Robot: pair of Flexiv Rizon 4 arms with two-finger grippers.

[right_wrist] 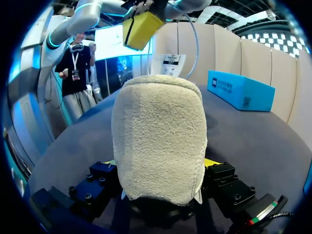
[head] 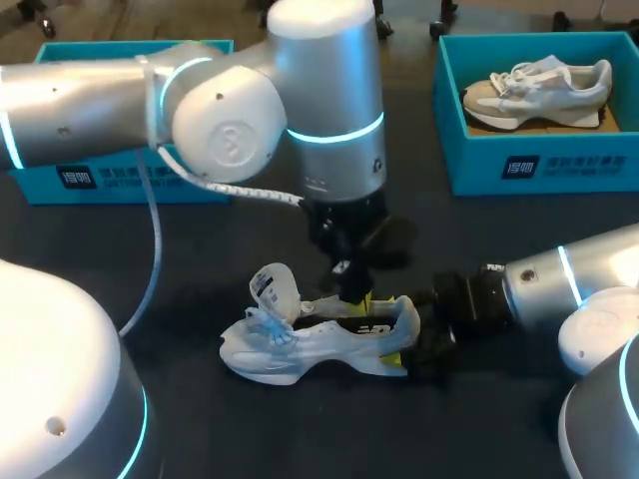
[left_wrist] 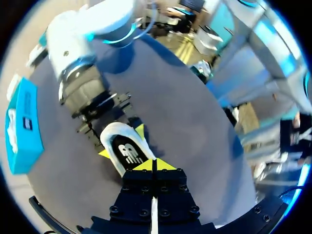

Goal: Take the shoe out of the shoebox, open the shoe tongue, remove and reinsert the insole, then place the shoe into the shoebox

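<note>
A white shoe [head: 290, 349] lies on the dark table, toe to the left, with its tongue [head: 275, 282] pulled up. My right gripper [head: 411, 339] is shut on its heel. In the right wrist view the beige suede heel [right_wrist: 158, 141] fills the space between the fingers. My left gripper [head: 356, 297] points down above the shoe's opening. In the left wrist view it [left_wrist: 153, 165] is shut, its tips in the air by the edge of the black insole [left_wrist: 127, 152], which lies flat in the shoe. Whether the tips pinch the insole cannot be told.
A teal shoebox [head: 120, 185] stands at the back left, partly behind my left arm. At the back right, a second teal box [head: 539, 165] holds another pale shoe [head: 539, 90]. A white cable [head: 155, 249] hangs from the left arm.
</note>
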